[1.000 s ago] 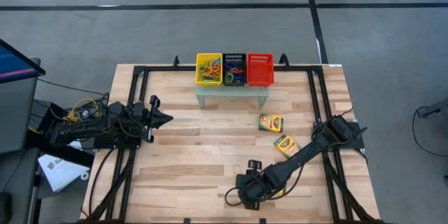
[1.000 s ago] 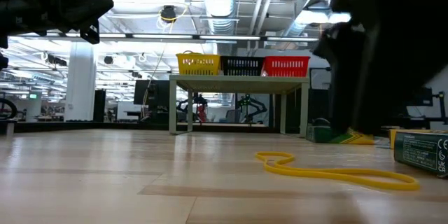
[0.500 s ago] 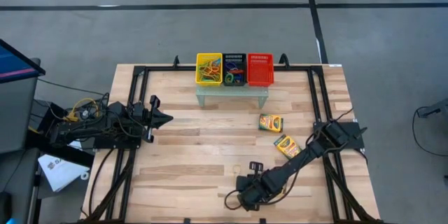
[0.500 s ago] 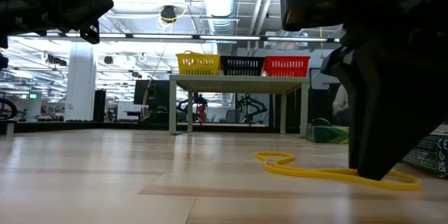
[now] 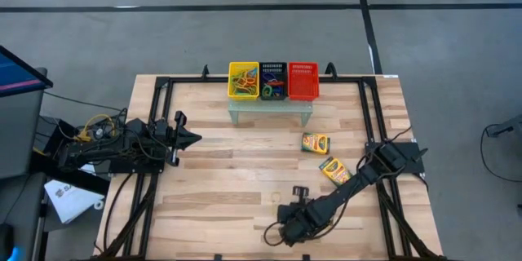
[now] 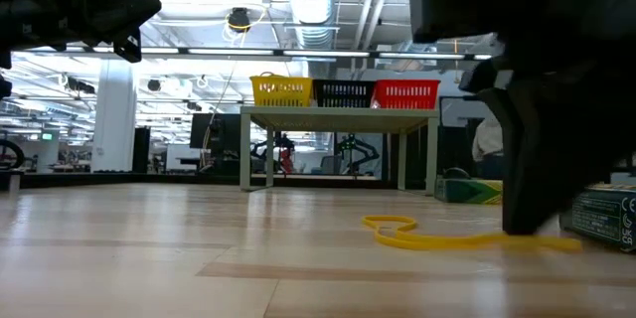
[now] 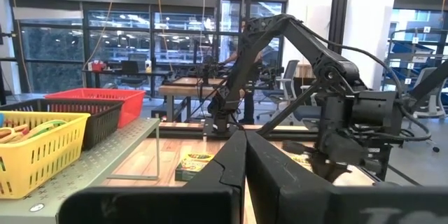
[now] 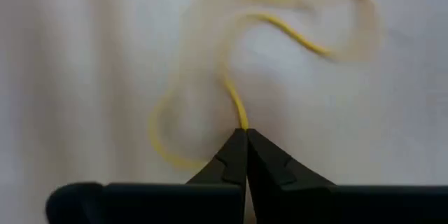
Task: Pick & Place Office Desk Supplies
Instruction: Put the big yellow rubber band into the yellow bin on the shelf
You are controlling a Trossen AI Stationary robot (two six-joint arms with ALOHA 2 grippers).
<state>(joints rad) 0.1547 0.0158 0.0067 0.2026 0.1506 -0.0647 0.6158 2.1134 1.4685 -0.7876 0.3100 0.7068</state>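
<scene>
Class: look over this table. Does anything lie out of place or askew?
Three crayon boxes lie askew on the bare table, away from the baskets. A yellow band lies loose near the front, one end pinched in the shut right gripper.

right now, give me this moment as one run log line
right gripper: shut on yellow rubber band, near table edge | left gripper: shut, waiting at left side | three crayon boxes loose on table

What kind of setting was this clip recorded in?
Most likely a robotics lab or workshop hall: exposed ceiling ducts overhead, more arm rigs on workbenches beyond the wooden table, and a concrete floor marked with dark lines.
</scene>
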